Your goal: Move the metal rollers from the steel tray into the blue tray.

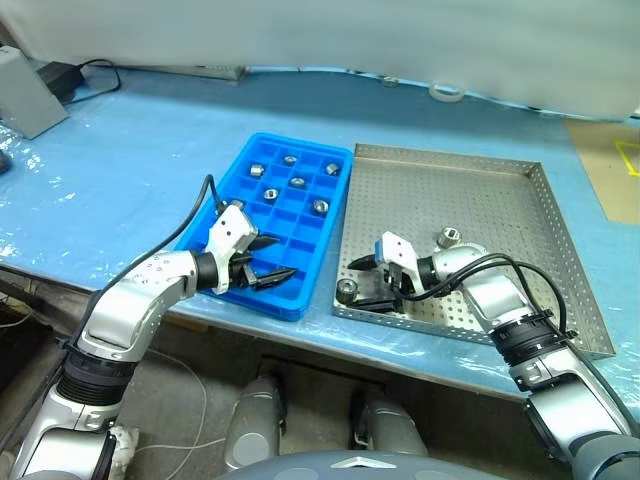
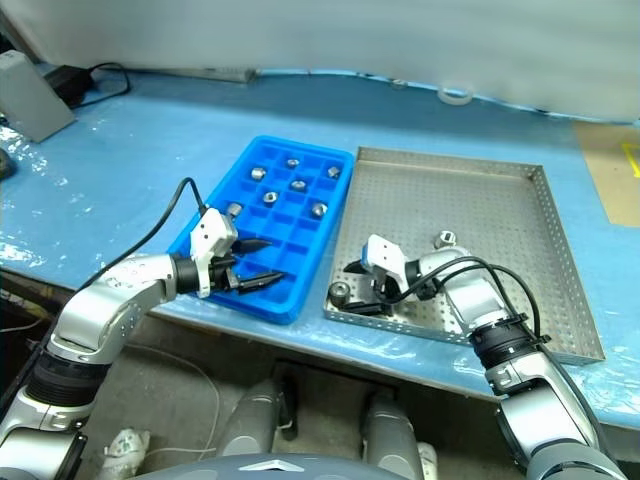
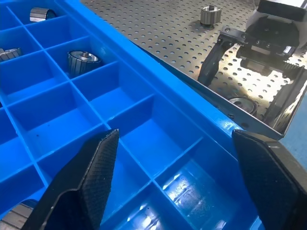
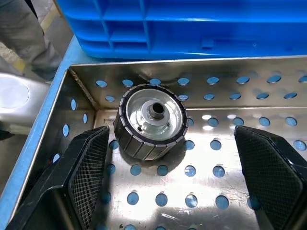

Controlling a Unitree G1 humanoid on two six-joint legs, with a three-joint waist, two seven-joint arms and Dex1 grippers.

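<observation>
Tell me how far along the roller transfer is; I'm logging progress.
Mostly done: at least six metal rollers sit in the blue tray. Nothing is held; the open right gripper brackets a roller in the steel tray's near corner. One more roller remains there. The left gripper is open over the blue tray.

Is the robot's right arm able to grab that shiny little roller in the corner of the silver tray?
Probably yes. The right tool is open just short of the small ribbed metal roller, with nothing between them. The perforated steel tray's corner walls stand close behind it, though.
</observation>
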